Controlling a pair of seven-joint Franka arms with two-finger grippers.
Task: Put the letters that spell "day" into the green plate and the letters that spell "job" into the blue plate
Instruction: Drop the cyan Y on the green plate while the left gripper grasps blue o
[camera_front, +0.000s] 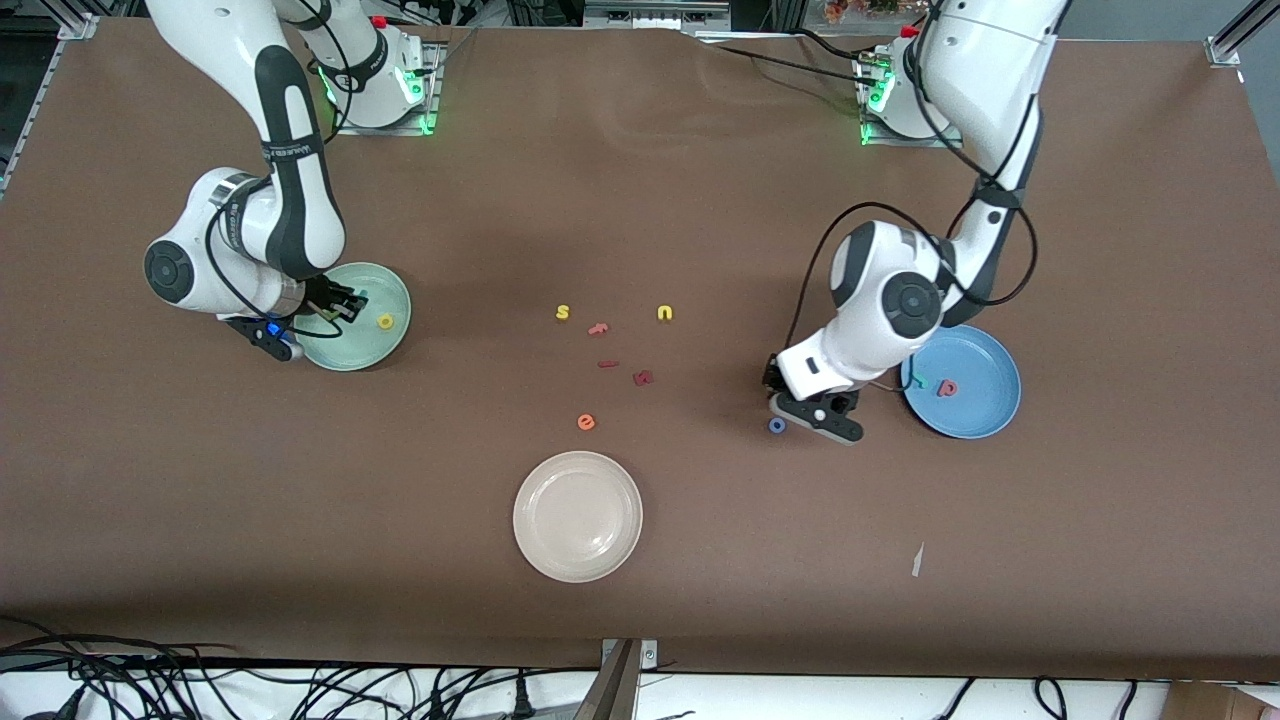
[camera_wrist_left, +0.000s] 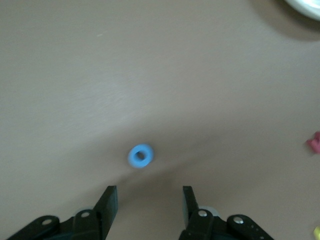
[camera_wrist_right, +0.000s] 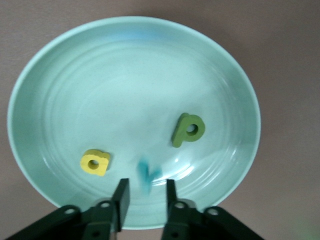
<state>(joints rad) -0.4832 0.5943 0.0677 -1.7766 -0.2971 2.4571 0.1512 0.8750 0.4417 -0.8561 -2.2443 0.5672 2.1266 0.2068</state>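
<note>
the left gripper (camera_wrist_left: 146, 202) hangs low over the bare table with its jaws apart and nothing between them, and the blue ring "o" (camera_wrist_left: 140, 155) lies flat on the table just ahead of the fingertips, apart from them. the blue plate (camera_front: 990, 400) sits beside this gripper toward the left arm's end of the table, with the teal "j" (camera_front: 917, 382) and the salmon-pink "b" (camera_front: 947, 388) already in it, so the "o" looks like the last piece for "job". the main risk i see is a miss: the ring is tiny and thin, and if the fingers come down off-centre one of them could land on it and pin it, or flick it away across the table. a pinch on the rim alone might also let the soft foam pop out on the way to the plate. the right gripper (camera_wrist_right: 145, 192) is over the green plate (camera_wrist_right: 35, 100), jaws a little apart with the blurred teal "y" (camera_wrist_right: 146, 173) between the fingertips; whether it is let go i cannot tell. the yellow "a" (camera_wrist_right: 95, 162) and dark green "d" (camera_wrist_right: 188, 129) lie in the plate just beside and a bit ahead of that gripper. the "y" could cling to a finger and be dragged out over the rim as the arm lifts.
</note>
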